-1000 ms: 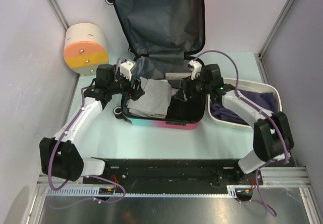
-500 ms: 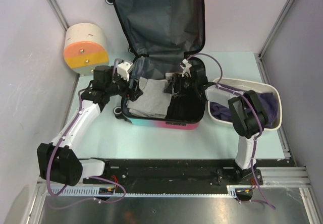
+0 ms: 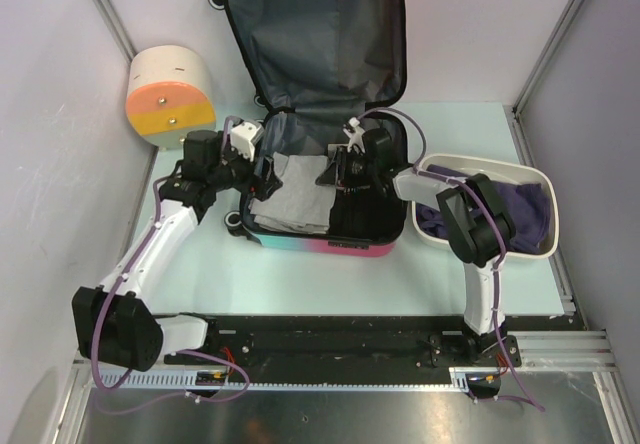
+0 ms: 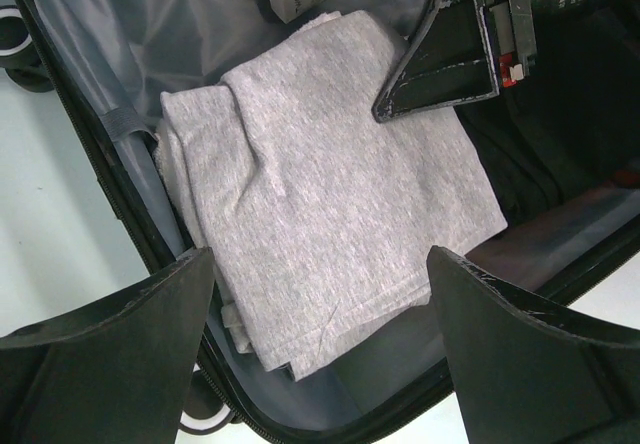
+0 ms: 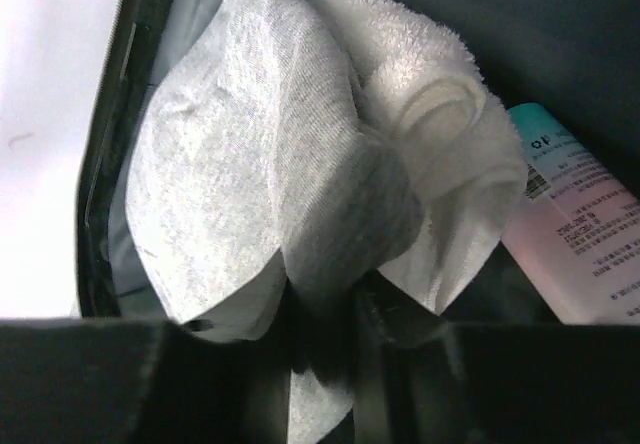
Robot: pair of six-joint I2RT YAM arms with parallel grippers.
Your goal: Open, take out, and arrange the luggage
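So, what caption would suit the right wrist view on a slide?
Right gripper pinching a grey cloth beside a white towel inside the luggage.

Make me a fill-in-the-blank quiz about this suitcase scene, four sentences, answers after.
The pink-and-teal hard-shell suitcase lies ____, lid raised.
The fabric in the white rectangular basin is dark ____.
Over the folded grey cloth, the jaws of the left gripper stand ____.
The right gripper pinches that cloth beside a white ____.
Answers: open; purple; open; towel.
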